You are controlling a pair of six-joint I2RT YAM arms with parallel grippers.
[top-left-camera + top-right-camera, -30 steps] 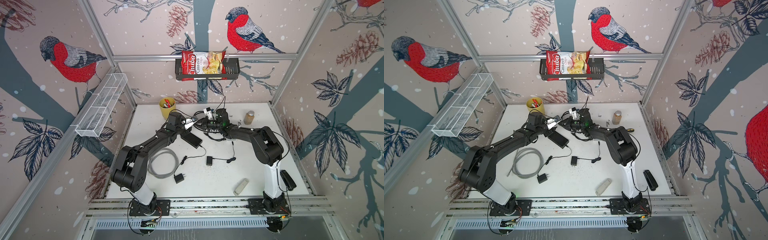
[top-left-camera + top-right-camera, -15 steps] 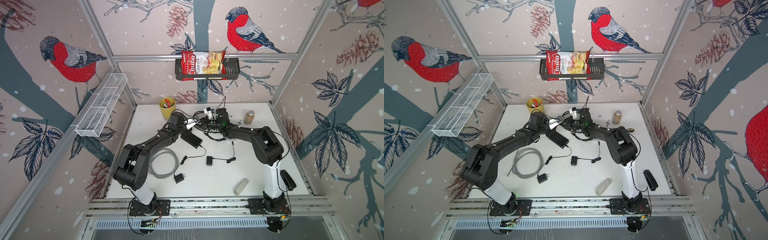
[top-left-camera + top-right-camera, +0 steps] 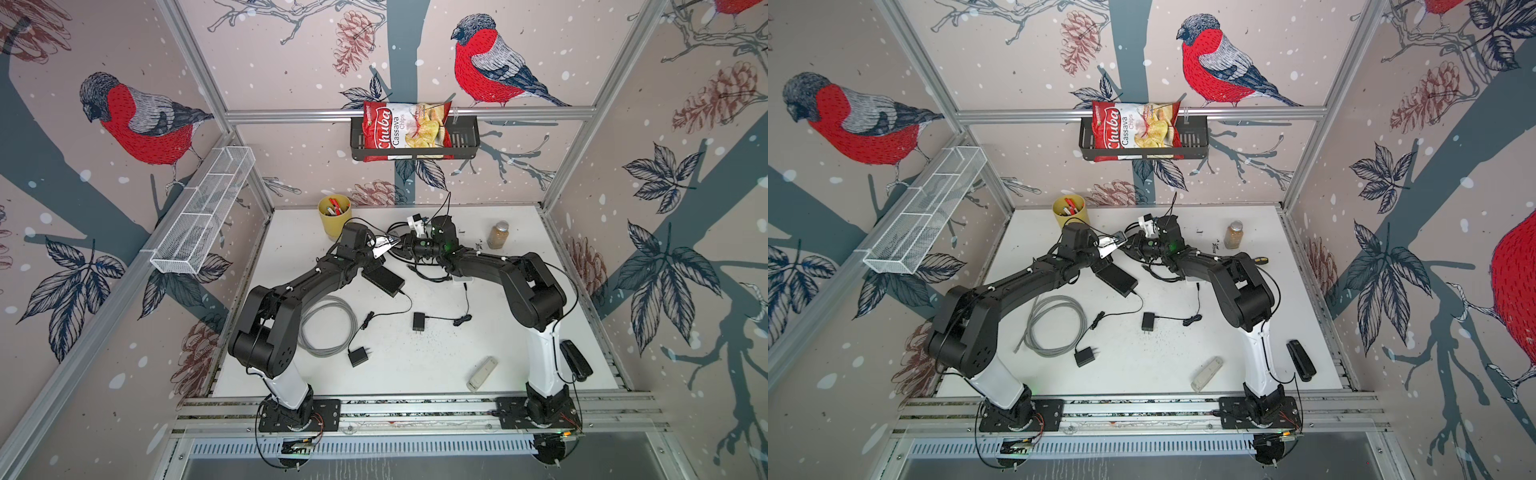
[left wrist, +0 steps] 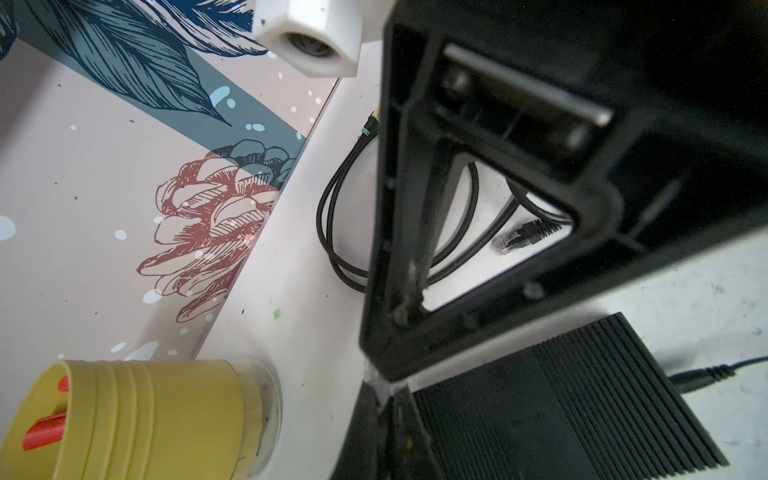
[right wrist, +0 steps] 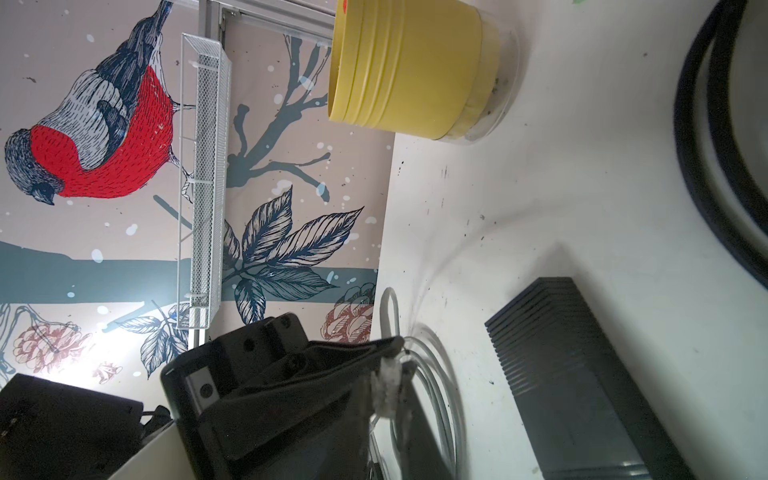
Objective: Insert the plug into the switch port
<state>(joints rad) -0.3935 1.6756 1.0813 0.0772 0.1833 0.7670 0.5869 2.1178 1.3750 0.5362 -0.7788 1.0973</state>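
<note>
The switch (image 3: 382, 279) (image 3: 1116, 276) is a black ribbed box lying flat at the back middle of the table; its ports do not show. A black cable (image 3: 428, 274) lies coiled under my right arm. Its clear-tipped plug (image 4: 513, 239) rests free on the table. My left gripper (image 3: 389, 242) (image 4: 384, 399) is shut, well above the table near the switch's far end (image 4: 561, 407). My right gripper (image 3: 402, 242) (image 5: 390, 399) meets it tip to tip, its jaws a narrow slit apart. A small whitish scrap sits where the tips meet; I cannot tell what it is.
A yellow cup (image 3: 334, 216) stands behind my left gripper. A grey cable coil (image 3: 328, 328) and two black adapters (image 3: 358, 356) (image 3: 418, 321) lie nearer the front. A brown bottle (image 3: 498, 235) is at the back right, a pale bar (image 3: 482, 374) and a black stapler (image 3: 575, 359) at the front right.
My left jaws have closed at the right gripper's tips, and the right jaws have parted slightly. Both arms have stayed almost in place.
</note>
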